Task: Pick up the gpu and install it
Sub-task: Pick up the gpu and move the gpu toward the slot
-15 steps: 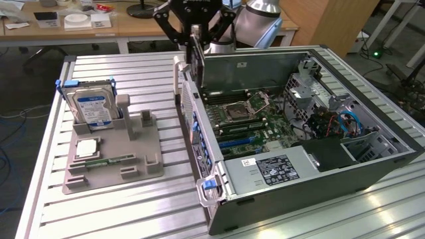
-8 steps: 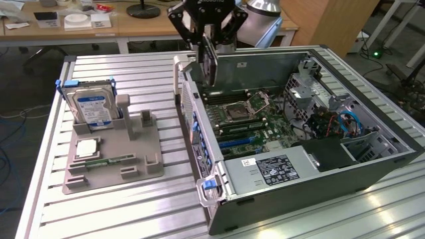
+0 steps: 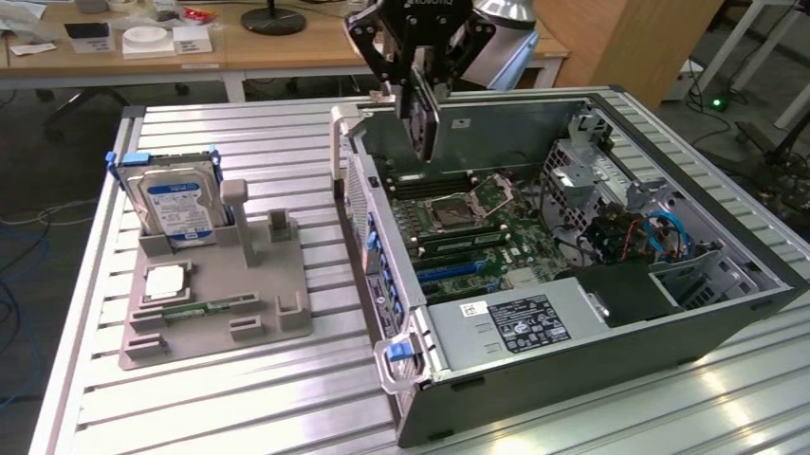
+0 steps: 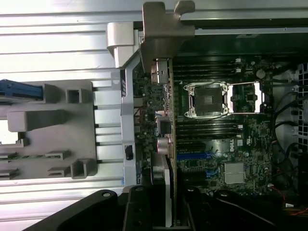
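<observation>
The gpu hangs upright, edge down, over the rear part of the open computer case, above the motherboard. My gripper is shut on the card's upper edge. In the wrist view the gpu shows edge-on, its silver end bracket at the far end and my black fingers clamped around the near end. It hovers beside the case's rear wall, above the board's blue slots and next to the CPU socket.
A grey holder on the slatted metal table carries a silver hard drive with a blue label, a CPU chip and a narrow memory stick. Cables and drive cages fill the case's right side.
</observation>
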Tool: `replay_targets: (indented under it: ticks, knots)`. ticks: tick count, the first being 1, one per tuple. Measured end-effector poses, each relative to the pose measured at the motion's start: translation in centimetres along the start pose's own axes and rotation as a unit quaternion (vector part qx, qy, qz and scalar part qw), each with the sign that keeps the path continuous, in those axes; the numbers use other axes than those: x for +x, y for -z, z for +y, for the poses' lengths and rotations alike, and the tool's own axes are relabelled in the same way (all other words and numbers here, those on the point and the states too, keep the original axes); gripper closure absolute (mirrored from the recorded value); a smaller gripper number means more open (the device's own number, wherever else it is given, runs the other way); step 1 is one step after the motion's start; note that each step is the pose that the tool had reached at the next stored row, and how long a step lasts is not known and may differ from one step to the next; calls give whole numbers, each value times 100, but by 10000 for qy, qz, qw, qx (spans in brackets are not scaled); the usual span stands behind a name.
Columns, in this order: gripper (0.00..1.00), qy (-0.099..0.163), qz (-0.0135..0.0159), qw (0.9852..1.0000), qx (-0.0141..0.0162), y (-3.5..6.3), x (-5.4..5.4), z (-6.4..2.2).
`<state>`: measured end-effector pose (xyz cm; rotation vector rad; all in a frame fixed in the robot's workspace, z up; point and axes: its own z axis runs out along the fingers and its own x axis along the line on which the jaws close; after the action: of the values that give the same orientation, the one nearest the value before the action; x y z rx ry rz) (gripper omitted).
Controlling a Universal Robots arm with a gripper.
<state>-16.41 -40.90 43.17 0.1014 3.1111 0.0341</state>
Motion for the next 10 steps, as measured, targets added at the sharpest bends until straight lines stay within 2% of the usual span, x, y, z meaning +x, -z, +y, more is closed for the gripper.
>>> replay_targets:
  ticks: [10]
  knots:
    - [71, 5, 0, 10000, 0, -11, -213, 14]
